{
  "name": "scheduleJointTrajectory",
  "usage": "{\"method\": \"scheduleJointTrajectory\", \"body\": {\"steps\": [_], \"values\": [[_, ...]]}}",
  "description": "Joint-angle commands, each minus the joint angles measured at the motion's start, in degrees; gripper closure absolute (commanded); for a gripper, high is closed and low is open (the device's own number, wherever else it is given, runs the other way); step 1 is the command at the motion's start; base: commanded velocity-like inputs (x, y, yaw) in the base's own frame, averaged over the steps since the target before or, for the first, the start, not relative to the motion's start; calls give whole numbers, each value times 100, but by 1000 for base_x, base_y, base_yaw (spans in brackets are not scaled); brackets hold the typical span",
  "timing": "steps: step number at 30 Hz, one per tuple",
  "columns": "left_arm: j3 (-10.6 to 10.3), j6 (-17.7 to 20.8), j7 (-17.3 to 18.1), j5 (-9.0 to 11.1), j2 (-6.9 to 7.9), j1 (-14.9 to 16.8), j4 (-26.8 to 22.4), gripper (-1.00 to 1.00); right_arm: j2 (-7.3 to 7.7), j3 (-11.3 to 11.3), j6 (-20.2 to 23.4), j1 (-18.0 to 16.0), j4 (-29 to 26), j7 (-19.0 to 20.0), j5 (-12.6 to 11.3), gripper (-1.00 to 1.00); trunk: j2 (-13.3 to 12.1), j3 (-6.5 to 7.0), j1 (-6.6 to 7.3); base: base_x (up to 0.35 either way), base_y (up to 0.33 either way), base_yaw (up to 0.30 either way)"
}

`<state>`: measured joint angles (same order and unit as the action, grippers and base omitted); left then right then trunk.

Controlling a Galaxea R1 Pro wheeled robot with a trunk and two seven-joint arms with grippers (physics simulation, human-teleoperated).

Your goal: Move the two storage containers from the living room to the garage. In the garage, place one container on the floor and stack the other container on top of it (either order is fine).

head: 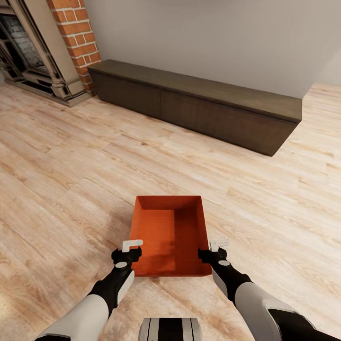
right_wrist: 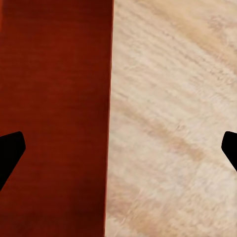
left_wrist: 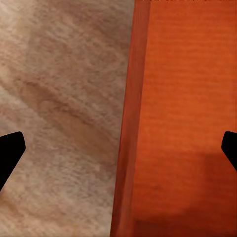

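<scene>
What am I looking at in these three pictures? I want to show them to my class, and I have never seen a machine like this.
This is a simulated two-armed robot on wheels. The large picture comes from a camera on its head, looking down over both arms. The left gripper and the right gripper sit at either side wall of an orange-red storage container, an open-topped box with nothing visible inside it. It is above the light wood plank floor; whether it rests there or is lifted is not clear.

The two small pictures come from cameras near each gripper, looking along its fingers. Both grippers are open, each straddling one wall of the box, so nothing is clamped yet.

Behind stand a long dark low cabinet against the wall and a red-brick fireplace.
</scene>
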<state>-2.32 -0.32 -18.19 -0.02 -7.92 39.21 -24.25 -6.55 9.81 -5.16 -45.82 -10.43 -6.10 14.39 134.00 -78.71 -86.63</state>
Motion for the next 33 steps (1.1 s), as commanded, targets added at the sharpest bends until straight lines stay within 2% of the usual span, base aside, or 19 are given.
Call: {"method": "scheduleJointTrajectory", "body": {"steps": [1,30,31,32,33], "values": [[-24,-3,-35,1,2,2,2,-100,-4,48,-20,-4,6,-11,58,-100,1,-3,1,0,0,0],[-15,-4,-41,-6,10,4,3,-100,-57,64,-28,-6,13,-13,50,-100,1,-3,1,0,0,0],[-8,-1,-40,-7,10,3,5,-100,-60,65,-28,-5,13,-14,49,100,1,-3,1,0,0,0],[-2,0,-42,-8,10,1,8,100,-57,65,-25,-4,14,-14,48,100,1,-3,1,0,0,0],[5,2,-40,0,12,0,15,100,-54,65,-23,-3,14,-14,48,100,1,-3,1,0,0,0]]}}
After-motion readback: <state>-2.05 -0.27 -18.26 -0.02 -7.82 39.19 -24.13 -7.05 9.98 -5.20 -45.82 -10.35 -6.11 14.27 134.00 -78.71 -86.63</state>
